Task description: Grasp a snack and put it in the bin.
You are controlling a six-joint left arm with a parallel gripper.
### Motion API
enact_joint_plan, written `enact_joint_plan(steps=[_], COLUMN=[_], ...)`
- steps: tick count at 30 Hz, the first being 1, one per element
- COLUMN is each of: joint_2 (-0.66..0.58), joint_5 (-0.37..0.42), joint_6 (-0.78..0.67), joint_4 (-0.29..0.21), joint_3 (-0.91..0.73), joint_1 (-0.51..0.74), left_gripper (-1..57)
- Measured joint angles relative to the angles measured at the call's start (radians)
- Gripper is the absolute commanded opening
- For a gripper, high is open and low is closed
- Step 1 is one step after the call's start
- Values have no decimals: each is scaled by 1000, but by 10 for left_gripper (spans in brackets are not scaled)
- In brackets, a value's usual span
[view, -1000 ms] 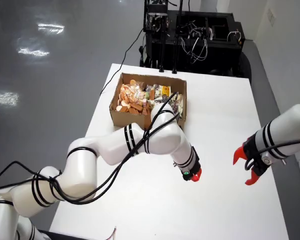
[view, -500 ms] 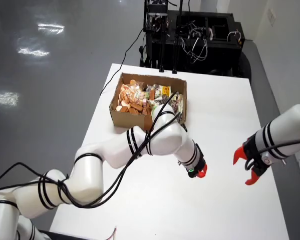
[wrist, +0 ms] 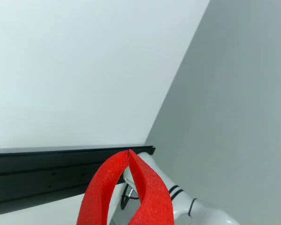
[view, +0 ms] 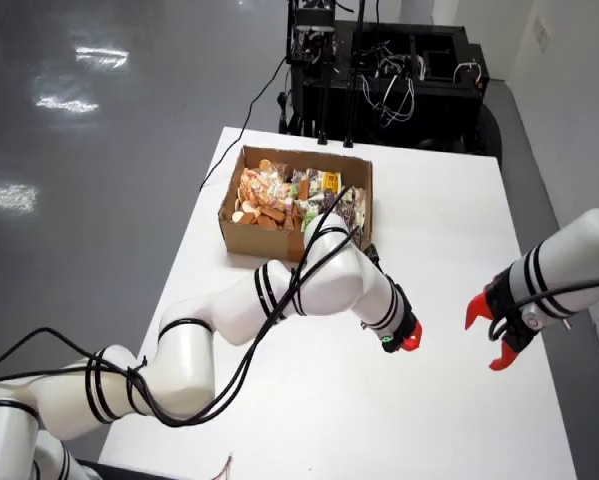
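No legible text, label, brand or number was found; print on the packets in the brown cardboard box (view: 247, 226) was too small to read.

We see an open brown cardboard box (view: 241, 230) on the far left part of the table in the overhead view, upright, packed with assorted snack packets (view: 297, 197): orange ones left, yellow and dark ones right.

My gripper (view: 410, 340) is red, on a glossy white arm (view: 309, 285) ringed with black bands; the table (view: 449, 230) is white, the box (view: 254, 232) brown cardboard holding orange, yellow and purple snacks (view: 279, 195)
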State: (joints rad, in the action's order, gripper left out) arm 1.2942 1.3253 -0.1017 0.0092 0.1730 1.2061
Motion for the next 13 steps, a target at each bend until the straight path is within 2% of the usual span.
enact_joint_plan(steps=[13], joint_2=[55], joint_5=[0], joint_6=[33], joint_4=[2], joint_3=[106], joint_1=[-17], left_gripper=[-4])
